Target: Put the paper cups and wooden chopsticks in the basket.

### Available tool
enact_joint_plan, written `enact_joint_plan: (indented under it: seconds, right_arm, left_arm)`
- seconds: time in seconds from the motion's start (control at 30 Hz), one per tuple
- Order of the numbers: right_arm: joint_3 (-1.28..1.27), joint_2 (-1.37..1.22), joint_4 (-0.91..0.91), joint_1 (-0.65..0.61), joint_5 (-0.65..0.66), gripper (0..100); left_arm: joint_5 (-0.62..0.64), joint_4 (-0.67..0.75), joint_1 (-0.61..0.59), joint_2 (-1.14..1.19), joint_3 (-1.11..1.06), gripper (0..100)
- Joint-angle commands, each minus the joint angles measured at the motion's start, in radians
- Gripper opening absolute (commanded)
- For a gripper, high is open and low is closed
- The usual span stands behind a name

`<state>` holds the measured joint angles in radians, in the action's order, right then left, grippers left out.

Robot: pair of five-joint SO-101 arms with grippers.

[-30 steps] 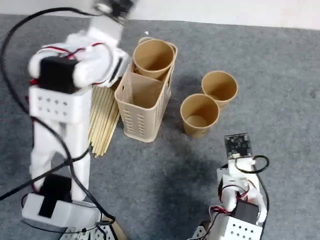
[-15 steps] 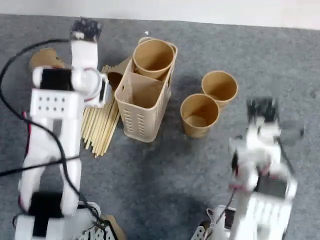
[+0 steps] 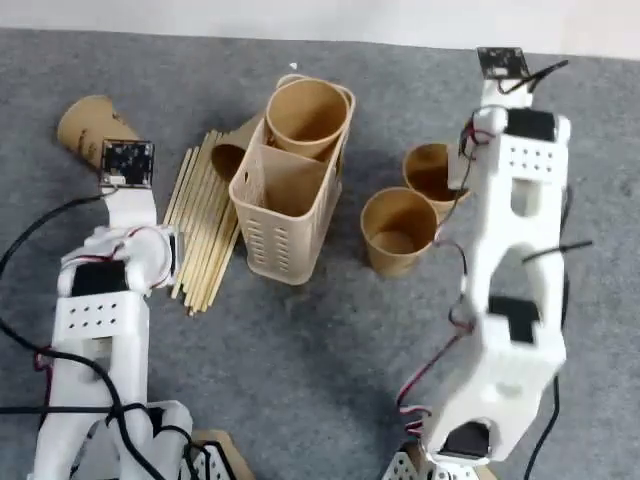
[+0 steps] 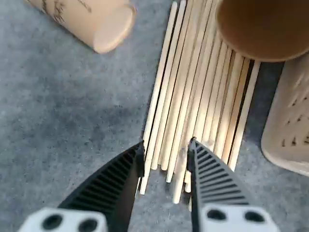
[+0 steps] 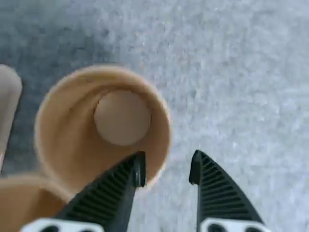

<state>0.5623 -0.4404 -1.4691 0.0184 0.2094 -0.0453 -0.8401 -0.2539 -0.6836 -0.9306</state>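
Between the parted jaws of the left gripper (image 4: pixel 165 147) lie the near ends of the wooden chopsticks (image 4: pixel 203 96). The flat bundle's long axis runs straight ahead of the gripper, beside the basket (image 4: pixel 289 125). The right gripper (image 5: pixel 166 169), likewise parted, straddles the rim of a paper cup (image 5: pixel 120 118), with one jaw over the inside and one outside.

A paper cup (image 3: pixel 307 115) is seated in the basket (image 3: pixel 285 238); wooden chopsticks (image 3: pixel 205 235) are laid left, two upright cups (image 3: pixel 400 232) right.
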Motion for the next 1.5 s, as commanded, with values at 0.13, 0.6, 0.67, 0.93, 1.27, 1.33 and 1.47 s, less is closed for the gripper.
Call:
enact_joint_plan:
  seconds: [0.13, 0.6, 0.67, 0.93, 1.27, 1.33, 1.47]
  right_arm:
    - [0.34, -0.272, -0.067, -0.005, -0.012, 14.7]
    - [0.891, -0.096, -0.297, 0.013, -0.012, 0.5]
    - [0.881, 0.007, -0.294, 0.012, -0.012, 0.5]
    - [0.878, 0.219, -0.291, -0.219, -0.103, 0.5]
    - [0.768, 0.048, -0.289, -0.398, -0.164, 0.5]
    - [0.768, -0.001, -0.289, -0.398, -0.192, 0.5]
    - [0.768, -0.059, -0.288, -0.41, -0.23, 0.9]
  left_arm:
    - [-0.041, 0.049, -0.001, -0.028, -0.025, 18]
    - [-0.046, 0.091, 0.03, -0.028, -0.067, 18]
    - [-0.046, 0.123, 0.03, -0.028, -0.082, 18]
    - [-0.046, 0.137, 0.03, -0.028, -0.087, 18]
    - [-0.046, 0.138, 0.03, -0.028, -0.097, 18]
    - [-0.046, 0.138, 0.03, -0.028, -0.097, 18]
    - [-0.046, 0.138, 0.03, -0.028, -0.097, 18]
